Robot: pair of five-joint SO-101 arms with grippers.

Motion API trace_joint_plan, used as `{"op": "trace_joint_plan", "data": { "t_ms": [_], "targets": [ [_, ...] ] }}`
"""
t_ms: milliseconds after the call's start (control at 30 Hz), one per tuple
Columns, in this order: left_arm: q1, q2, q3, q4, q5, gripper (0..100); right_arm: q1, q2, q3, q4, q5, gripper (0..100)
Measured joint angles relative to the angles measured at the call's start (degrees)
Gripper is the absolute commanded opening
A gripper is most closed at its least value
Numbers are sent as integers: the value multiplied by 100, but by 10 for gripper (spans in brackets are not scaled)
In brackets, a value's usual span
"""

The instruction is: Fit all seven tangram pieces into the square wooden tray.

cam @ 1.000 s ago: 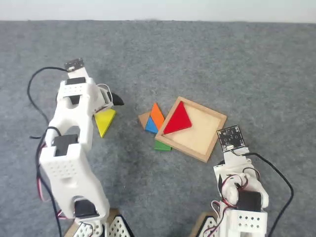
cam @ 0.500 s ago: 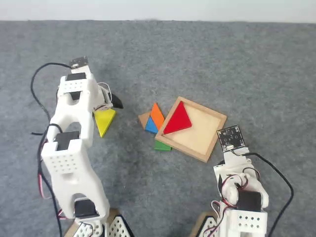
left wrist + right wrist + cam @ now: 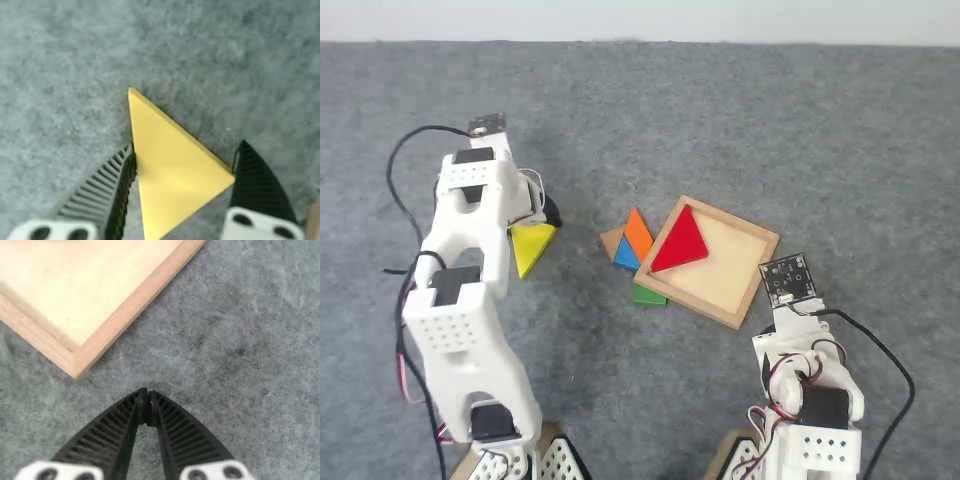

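Logging high view: square wooden tray [image 3: 732,217], pale with a raised rim, lies on the fuzzy grey felt mat [image 3: 820,130]. A flat red triangle [image 3: 682,243] sits inside it along one rim. Just outside that rim, an orange piece [image 3: 638,235], blue triangle [image 3: 625,255], green piece [image 3: 648,294] and tan wooden piece [image 3: 610,240] cluster together. A smooth yellow triangle [image 3: 530,247] lies well apart, under the left arm's tip.

Left wrist view: left gripper [image 3: 187,150] is partly closed, ribbed fingers touching the yellow triangle on both sides, pinching it.

Right wrist view: right gripper [image 3: 148,395] has ribbed jaws pressed together, empty, over felt near the tray's corner.
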Motion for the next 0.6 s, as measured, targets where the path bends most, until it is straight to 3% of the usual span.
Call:
{"op": "trace_joint_plan", "data": {
  "t_ms": [200,600],
  "targets": [
    [18,-35,26,-26,-475,366,0,0,0,0,0,8],
    [44,-35,18,281,-958,368,0,0,0,0,0,8]
  ]
}}
